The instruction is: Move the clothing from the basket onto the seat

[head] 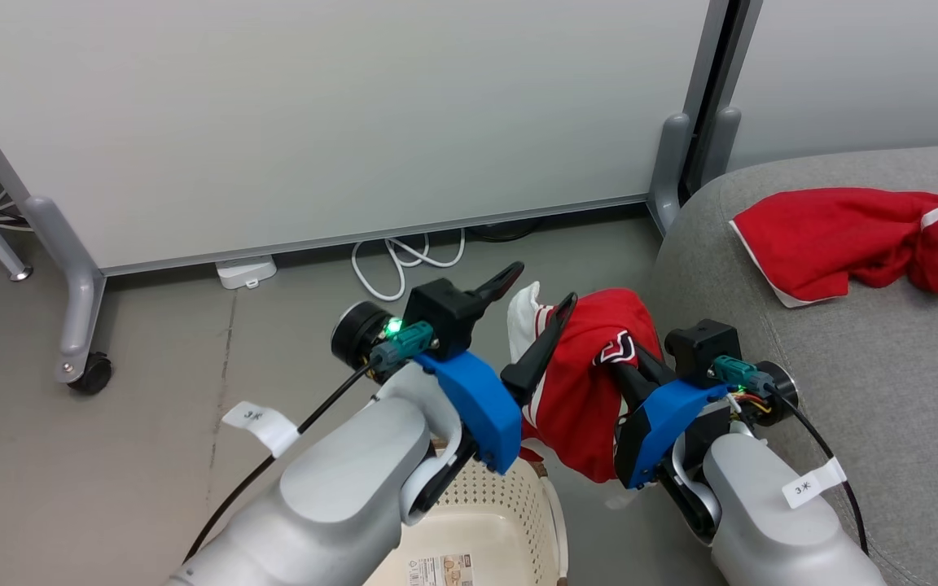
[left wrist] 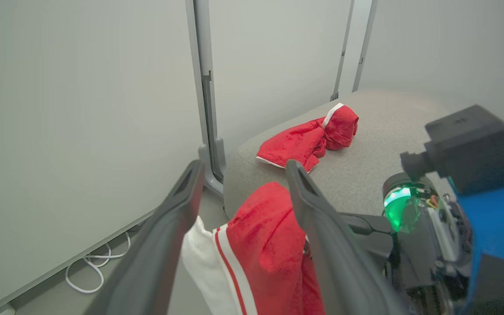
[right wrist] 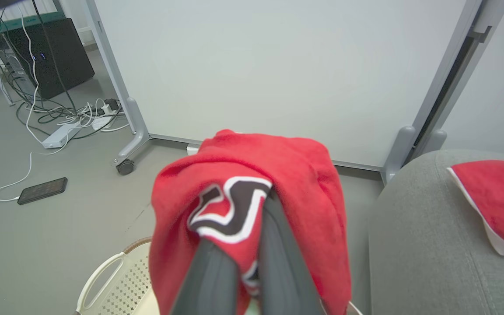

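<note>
Garment (head: 579, 382), red with white stripes, clamped in closed right gripper (head: 628, 370) over basket (head: 510, 496).
Hangs long axis downward, white end toward left gripper (head: 544, 285), spread wide, empty.

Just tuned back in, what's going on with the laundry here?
The right end effector is shut on the red-and-white striped garment, holding it in the air over the basket, beside the seat. The left end effector is open, fingers spread around its white edge. The plain red garment lies on the seat.

Between your right jaws: striped garment (head: 576, 391), red and white, black-white emblem. Beyond them: plain garment (head: 835, 236), red, white edging; seat (head: 884, 391) grey.
</note>
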### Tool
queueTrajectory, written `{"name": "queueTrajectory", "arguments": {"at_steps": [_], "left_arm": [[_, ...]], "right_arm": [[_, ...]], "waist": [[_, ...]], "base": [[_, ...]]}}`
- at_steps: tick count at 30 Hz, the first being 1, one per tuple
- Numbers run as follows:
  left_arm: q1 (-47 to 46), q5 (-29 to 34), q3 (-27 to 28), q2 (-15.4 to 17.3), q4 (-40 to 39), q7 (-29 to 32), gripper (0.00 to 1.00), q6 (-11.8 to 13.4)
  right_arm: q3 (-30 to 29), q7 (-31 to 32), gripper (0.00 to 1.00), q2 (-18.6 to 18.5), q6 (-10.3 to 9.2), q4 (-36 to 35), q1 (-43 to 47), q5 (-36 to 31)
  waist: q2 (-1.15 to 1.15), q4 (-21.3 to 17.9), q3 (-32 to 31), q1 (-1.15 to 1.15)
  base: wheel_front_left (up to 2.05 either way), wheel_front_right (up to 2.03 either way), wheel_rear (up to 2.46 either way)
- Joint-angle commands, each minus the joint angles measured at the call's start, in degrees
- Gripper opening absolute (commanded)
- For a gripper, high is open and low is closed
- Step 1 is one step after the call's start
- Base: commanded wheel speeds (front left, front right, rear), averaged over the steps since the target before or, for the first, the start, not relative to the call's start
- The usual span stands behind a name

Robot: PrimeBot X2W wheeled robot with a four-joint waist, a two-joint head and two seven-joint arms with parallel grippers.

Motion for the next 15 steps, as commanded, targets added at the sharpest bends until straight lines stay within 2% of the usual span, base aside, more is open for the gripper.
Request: {"name": "queueTrajectory", "arguments": {"at_steps": [1, 5, 11, 15], "left_arm": [[1.4, 0.6, 0.4, 0.8, -0.5, -0.7, 1.0, -0.1], [5.8, 1.7, 2.8, 3.1, -3.0, -1.7, 1.0, 0.7], [15.0, 8.1, 12.8, 6.6, -12.8, -1.8, 1.0, 2.0], [21.2, 13.3, 19.6, 7.7, -18.1, -1.8, 1.0, 2.2]], "right_arm": [[-0.3, -0.4, 0.0, 0.0, 0.03, -0.5, -1.0, -0.5], [-0.9, -0.4, 0.0, 0.0, 0.03, -1.4, -0.5, -1.0], [-1.7, -0.4, 0.0, 0.0, 0.03, -3.1, 0.7, -2.4], [-2.4, -0.4, 0.0, 0.0, 0.03, -4.0, 1.4, -3.1]], "waist": [[0.0, -0.1, 0.1, 0.0], [0.0, -0.2, 0.4, 0.0], [0.0, -0.6, 1.2, 0.0], [0.0, -0.9, 1.7, 0.0]], "base": [[0.0, 0.0, 0.0], [0.0, 0.0, 0.0], [0.0, 0.0, 0.0], [0.0, 0.0, 0.0]]}}
